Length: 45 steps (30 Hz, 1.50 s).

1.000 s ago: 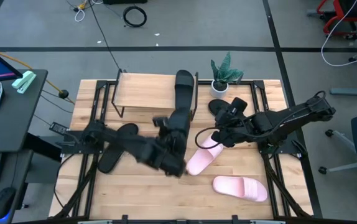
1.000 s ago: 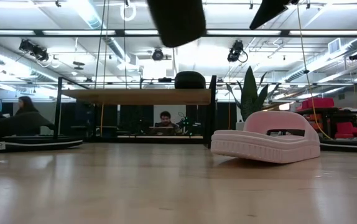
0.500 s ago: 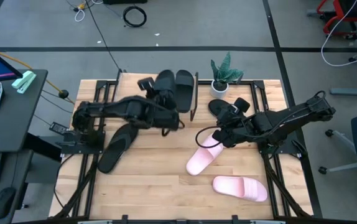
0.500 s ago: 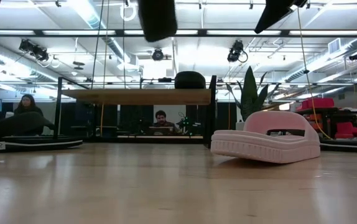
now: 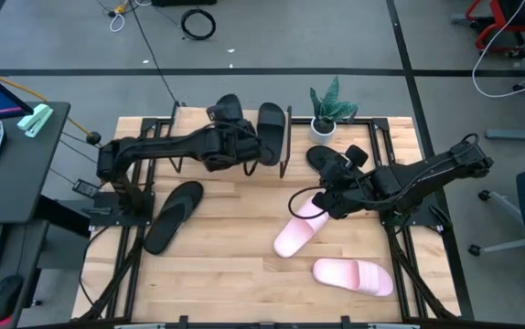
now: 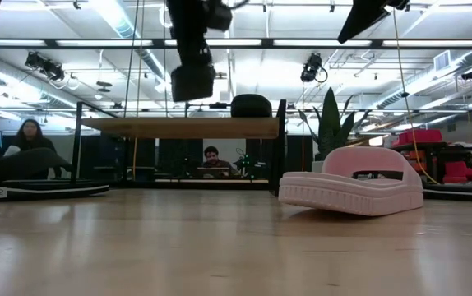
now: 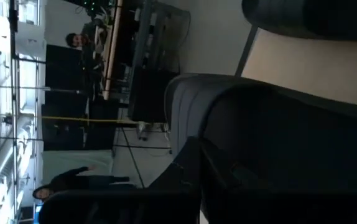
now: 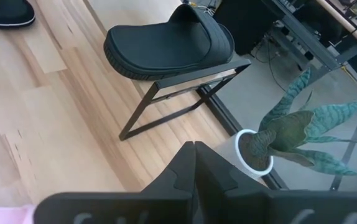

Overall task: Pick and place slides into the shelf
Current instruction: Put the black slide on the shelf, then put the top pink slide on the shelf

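Black wide-strap slide [image 5: 229, 111] is in my left end effector [image 5: 238, 151], fingers clamped fully shut on it, over the shelf [image 5: 189, 128] at the far left of the tabletop [image 5: 244, 274]. The low view shows that arm well above the shelf's wood top, so the slide isn't set down yet.

The relation that matters: one black slide [image 5: 271, 128] already sits on the right end of the shelf top, long axis running near-to-far. Mine hangs just left of it, roughly parallel. I judge the free board lies left of the held slide, so the drop goes straight down or a touch left, toe pointing far, to avoid landing on its neighbour. In the left wrist view the held slide [image 7: 278, 143] fills only part of the frame; the shelf board and the neighbouring slide show at upper right.

Right end effector [image 5: 328, 203] is pinched near-shut, holding nothing I can see, hovering at the far end of a pink slide [image 5: 297, 233] mid-tabletop. Second pink slide [image 5: 354, 276] lies near right, long axis left-right. A thong flip-flop [image 5: 173, 215] sits near left, another dark one [image 5: 322, 157] by the plant [image 5: 328, 108]. Left arm is nearer the shelf; right is nearer both pink slides.
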Motion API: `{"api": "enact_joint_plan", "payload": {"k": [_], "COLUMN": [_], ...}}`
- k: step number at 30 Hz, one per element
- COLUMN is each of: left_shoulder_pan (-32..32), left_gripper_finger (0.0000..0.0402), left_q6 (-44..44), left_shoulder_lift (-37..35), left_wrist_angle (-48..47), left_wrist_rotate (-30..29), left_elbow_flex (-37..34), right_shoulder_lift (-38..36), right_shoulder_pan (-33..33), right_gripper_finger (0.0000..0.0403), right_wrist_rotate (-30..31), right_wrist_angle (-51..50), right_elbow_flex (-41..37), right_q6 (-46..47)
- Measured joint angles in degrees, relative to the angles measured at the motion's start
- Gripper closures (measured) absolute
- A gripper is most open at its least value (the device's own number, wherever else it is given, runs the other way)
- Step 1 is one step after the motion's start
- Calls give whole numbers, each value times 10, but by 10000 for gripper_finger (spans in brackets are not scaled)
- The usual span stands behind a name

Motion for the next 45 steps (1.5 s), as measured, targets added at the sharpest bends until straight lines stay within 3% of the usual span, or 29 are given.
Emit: {"api": "enact_joint_plan", "payload": {"k": [11,14,16,21,29,45], "left_shoulder_pan": [60,75,84,98,98,61], "left_gripper_finger": [401,401,401,399,366,236], "left_q6": [191,211,211,198,185,164], "left_shoulder_lift": [-8,-9,-9,-8,-8,-8], "left_wrist_angle": [302,336,347,343,333,315], "left_wrist_rotate": [75,140,172,181,236,246], "left_elbow_flex": [-106,-107,-107,-107,-107,-107], "right_shoulder_lift": [0,0,0,0,0,0], "right_shoulder_pan": [4,4,4,4,4,4], "right_gripper_finger": [391,391,390,391,390,391], "right_wrist_rotate": [0,0,0,0,0,-25], "right_wrist_angle": [0,0,0,0,0,0], "right_elbow_flex": [0,0,0,0,0,0], "right_q6": [2,2,2,1,2,4]}}
